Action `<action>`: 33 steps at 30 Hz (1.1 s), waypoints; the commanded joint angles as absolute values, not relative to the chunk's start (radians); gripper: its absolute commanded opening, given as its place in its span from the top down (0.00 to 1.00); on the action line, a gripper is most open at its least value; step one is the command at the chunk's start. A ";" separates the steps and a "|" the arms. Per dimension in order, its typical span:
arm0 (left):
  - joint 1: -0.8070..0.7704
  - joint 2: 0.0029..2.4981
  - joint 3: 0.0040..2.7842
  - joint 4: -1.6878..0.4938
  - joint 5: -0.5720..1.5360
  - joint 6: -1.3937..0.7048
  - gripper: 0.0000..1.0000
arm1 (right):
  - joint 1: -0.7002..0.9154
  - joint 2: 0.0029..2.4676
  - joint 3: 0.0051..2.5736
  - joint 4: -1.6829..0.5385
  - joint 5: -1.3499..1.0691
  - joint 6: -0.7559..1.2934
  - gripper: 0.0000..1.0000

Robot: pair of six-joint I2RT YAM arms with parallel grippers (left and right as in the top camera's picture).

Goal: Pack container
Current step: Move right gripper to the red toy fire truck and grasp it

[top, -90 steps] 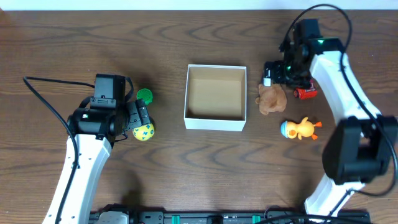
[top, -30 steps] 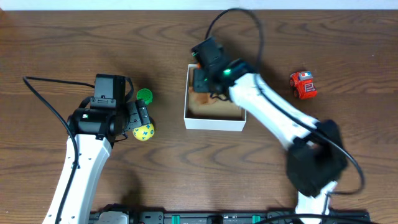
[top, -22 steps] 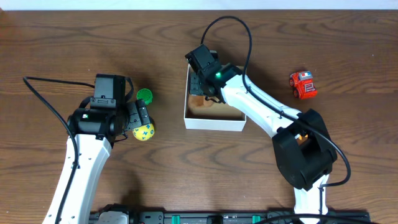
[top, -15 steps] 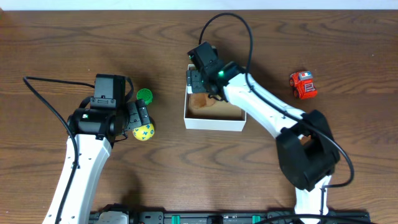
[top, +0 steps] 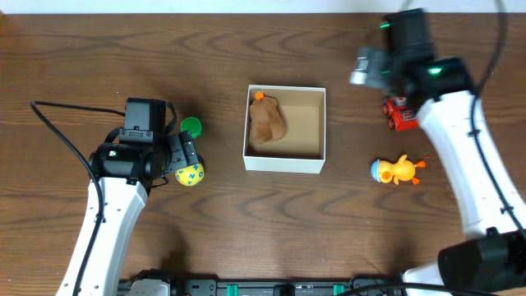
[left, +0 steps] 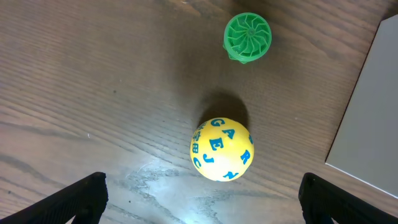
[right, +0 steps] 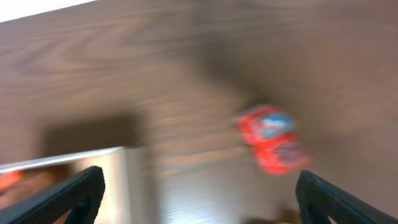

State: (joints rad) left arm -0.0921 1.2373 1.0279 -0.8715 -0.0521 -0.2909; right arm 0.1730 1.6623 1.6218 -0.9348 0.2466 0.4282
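Note:
The container (top: 284,163), a square white box with a tan inside, stands mid-table with a brown plush toy (top: 267,122) lying in its left half. My right gripper (top: 367,67) is open and empty, blurred, above the table right of the box and just left of a red toy car (top: 400,113). In the right wrist view the car (right: 273,138) is ahead and the box corner (right: 93,163) at lower left. My left gripper (top: 183,158) is open and empty beside a yellow lettered ball (left: 222,149), which lies ahead of its fingertips (left: 81,196).
A green ribbed disc (left: 247,37) lies just beyond the ball, left of the box wall (left: 367,112). A yellow duck toy (top: 396,170) lies right of the box, below the red car. Cables trail from both arms.
My right gripper let go of the brown plush toy inside the box, then rose and swung right toward the red car. The left arm has not moved.

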 commanded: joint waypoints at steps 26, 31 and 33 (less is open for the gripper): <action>-0.087 1.240 1.047 -0.875 -0.064 -0.282 0.02 | -0.117 2.130 1.536 -0.796 -0.036 -0.012 0.13; -0.087 1.240 1.047 -0.875 -0.064 -0.282 0.02 | -0.117 2.132 1.534 -0.787 -0.054 -0.011 0.28; -0.087 1.240 1.047 -0.875 -0.064 -0.282 0.02 | -0.117 2.132 1.534 -0.788 -0.054 0.006 0.35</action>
State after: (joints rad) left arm -0.0921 1.2373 1.0279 -0.8715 -0.0521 -0.2909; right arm -0.1131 2.1223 1.5406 -0.7883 -0.0345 -0.0063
